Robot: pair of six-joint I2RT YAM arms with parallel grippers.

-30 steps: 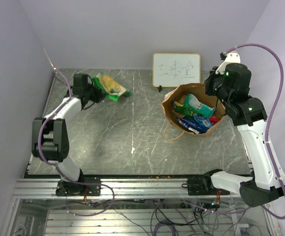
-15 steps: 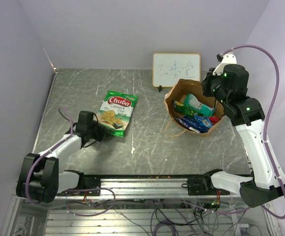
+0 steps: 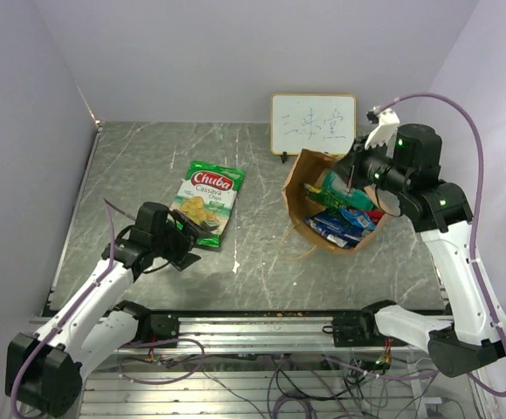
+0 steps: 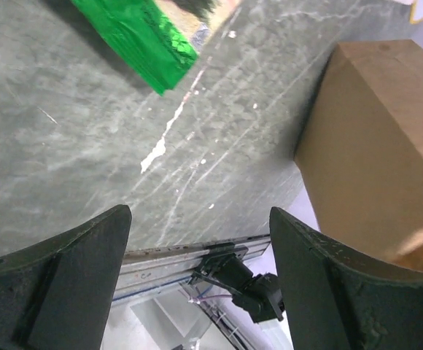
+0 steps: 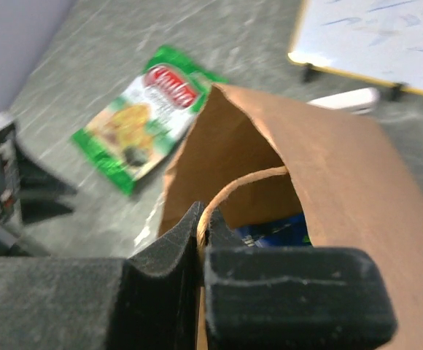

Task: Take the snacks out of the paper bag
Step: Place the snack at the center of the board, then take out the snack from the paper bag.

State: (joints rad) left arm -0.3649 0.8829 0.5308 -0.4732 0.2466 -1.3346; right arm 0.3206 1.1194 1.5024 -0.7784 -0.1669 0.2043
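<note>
As it stands, left gripper (image 3: 186, 247): spread, empty, beside Chuba bag (image 3: 208, 199)
Chuba bag: flat on table (image 3: 131, 166), left of paper bag (image 3: 298, 196)
right gripper (image 5: 200, 226): pinching paper bag handle
other snacks (image 3: 345, 209): inside paper bag

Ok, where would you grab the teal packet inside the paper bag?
Probably the top edge of the teal packet, coming down through the open mouth: it stands highest inside, and the walls of the paper bag block the sides.
</note>
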